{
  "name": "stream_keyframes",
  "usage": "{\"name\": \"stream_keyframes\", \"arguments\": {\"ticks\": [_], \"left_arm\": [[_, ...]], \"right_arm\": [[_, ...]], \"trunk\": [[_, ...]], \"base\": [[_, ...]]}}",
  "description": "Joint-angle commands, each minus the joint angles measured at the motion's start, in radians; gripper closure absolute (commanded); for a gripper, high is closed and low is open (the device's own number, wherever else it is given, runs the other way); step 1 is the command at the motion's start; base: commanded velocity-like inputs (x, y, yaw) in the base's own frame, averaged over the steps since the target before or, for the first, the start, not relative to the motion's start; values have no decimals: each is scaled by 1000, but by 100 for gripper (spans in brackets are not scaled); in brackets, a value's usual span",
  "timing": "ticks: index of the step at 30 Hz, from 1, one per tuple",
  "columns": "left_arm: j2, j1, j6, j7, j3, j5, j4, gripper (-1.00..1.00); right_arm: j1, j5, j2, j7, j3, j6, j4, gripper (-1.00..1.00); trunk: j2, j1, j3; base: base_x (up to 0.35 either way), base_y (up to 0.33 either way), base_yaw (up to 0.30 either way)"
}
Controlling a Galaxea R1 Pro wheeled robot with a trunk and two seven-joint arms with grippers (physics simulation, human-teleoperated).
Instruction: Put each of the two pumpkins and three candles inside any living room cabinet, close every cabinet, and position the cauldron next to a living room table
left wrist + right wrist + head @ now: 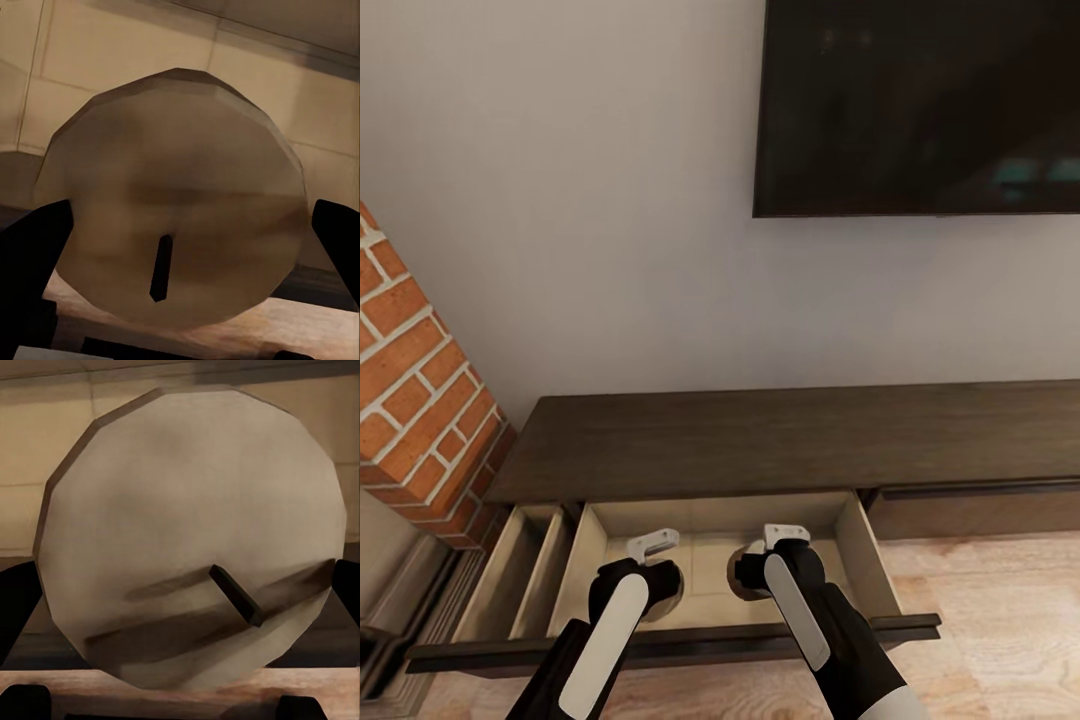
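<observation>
The dark-brown cabinet (790, 440) runs along the wall with a wide drawer (865, 560) pulled out, its inside pale beige. Both arms reach down into that drawer. In the left wrist view a beige-grey candle (172, 165) with a short dark wick sits between the black fingers (34, 247) of my left gripper (184, 247), which is shut on it. My right gripper (180, 600) is shut on a second candle (187, 487), wick end toward the camera. In the head view the left gripper (663, 588) and right gripper (746, 575) hang side by side over the drawer floor.
A narrower compartment of the same drawer (525, 580) lies to the left of the wide one. The drawer front (980, 505) to the right is shut. A red-brick fireplace (420, 400) rises at the left, a dark TV (920, 100) hangs above, and light wood floor (1000, 620) lies at the right.
</observation>
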Motion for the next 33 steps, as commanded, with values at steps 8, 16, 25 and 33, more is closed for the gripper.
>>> {"name": "stream_keyframes", "arguments": {"ticks": [8,16,25,33], "left_arm": [[2,-1,-31,9,-3,9,-1,100],[1,-17,-46,8,-2,8,22,100],[1,-19,-51,8,-3,7,27,100],[0,-19,-72,8,-8,-3,18,100]], "right_arm": [[-1,-8,0,-10,15,-72,21,100],[-1,-8,0,-9,16,-77,45,100],[-1,-8,0,-10,20,-101,50,100],[-1,-7,0,-10,21,-103,50,100]], "trunk": [[-57,31,-26],[-113,61,-51],[-176,96,-79],[-190,103,-85]], "base": [[0,0,0],[0,0,0],[0,0,0],[7,2,0]]}}
